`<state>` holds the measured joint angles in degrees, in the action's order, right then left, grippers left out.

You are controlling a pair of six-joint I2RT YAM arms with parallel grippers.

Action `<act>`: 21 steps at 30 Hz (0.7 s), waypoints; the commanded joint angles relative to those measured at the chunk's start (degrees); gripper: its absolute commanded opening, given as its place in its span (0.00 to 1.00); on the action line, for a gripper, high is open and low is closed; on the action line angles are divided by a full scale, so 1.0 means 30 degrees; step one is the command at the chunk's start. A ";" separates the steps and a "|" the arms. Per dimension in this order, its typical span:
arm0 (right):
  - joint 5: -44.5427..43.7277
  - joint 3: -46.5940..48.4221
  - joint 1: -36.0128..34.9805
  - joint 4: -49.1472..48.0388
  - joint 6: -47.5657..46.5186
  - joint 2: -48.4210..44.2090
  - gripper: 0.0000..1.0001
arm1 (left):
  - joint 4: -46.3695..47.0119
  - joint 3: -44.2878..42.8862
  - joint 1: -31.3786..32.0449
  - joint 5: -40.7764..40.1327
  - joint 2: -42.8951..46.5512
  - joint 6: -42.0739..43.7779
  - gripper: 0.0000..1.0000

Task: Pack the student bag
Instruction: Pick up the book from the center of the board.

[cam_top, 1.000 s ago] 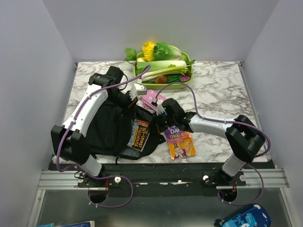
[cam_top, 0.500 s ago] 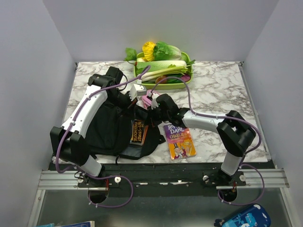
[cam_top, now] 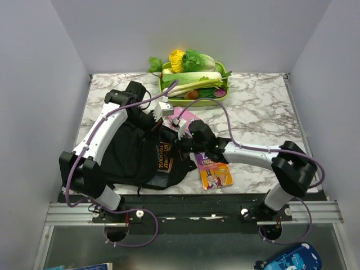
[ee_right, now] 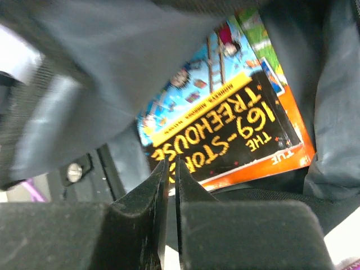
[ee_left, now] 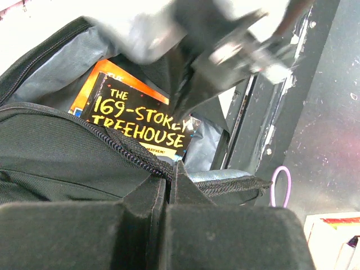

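Black backpack (cam_top: pixel 126 152) lies flat on the left half of the marble table (cam_top: pixel 264 112), just in front of the left arm, with its mouth facing right towards the middle. The grey lining shows inside the opening.

The left claw (cam_top: pixel 156 119) is at the far edge of the bag mouth. In the left wrist view (ee_left: pixel 170 169) its fingers are pressed together on the zip edge of the backpack (ee_left: pixel 56 163), pinching the fabric rim and keeping the mouth lifted.

A book with an orange and black cover (cam_top: pixel 165 154) sits in the opening, partly inside. Yellow title lettering on the book (ee_left: pixel 140 121) reads "169-Storey Treehouse". It rests on the lining, with bag fabric over its top part.

The right claw (cam_top: pixel 181 147) reaches in from the right, at the bag mouth and right by the book. In the right wrist view (ee_right: pixel 169 164) the fingers are almost together with a thin slit between them, and the tips are at the near edge of the book (ee_right: pixel 225 135). They don't grip it.

A second book (cam_top: pixel 214 171), purple and orange, lies flat on the table just right of the bag, under the right forearm. A pink pencil case (cam_top: pixel 190 116) sits just behind the right wrist. A green tray (cam_top: pixel 224 95) of vegetables is at the far edge of the table, well apart from the bag.
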<state>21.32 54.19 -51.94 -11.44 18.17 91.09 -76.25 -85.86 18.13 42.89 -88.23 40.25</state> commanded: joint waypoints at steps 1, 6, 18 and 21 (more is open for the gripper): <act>0.0103 -0.0106 -0.0351 0.0386 -0.0695 0.2096 0.15 | -0.0482 -0.0559 0.0080 0.1054 0.0258 0.0148 0.00; -0.2619 -0.0716 -0.0352 0.2490 -0.1166 0.1459 0.10 | -0.0424 -0.0237 0.0080 0.0819 0.0375 0.0236 0.00; -0.4263 -0.5379 0.6235 0.4858 0.3346 -0.5108 1.00 | -0.0658 -0.0528 0.0109 0.0936 -0.0035 0.0616 0.00; -0.5229 -0.5146 0.7644 0.6791 0.2880 -0.5081 1.00 | -0.0629 -0.0500 0.0080 0.0966 0.0052 0.0587 0.00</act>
<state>8.29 39.46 -32.75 -0.49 25.54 76.20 -76.42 -85.93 18.13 43.03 -88.27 40.69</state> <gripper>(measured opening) 0.996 0.032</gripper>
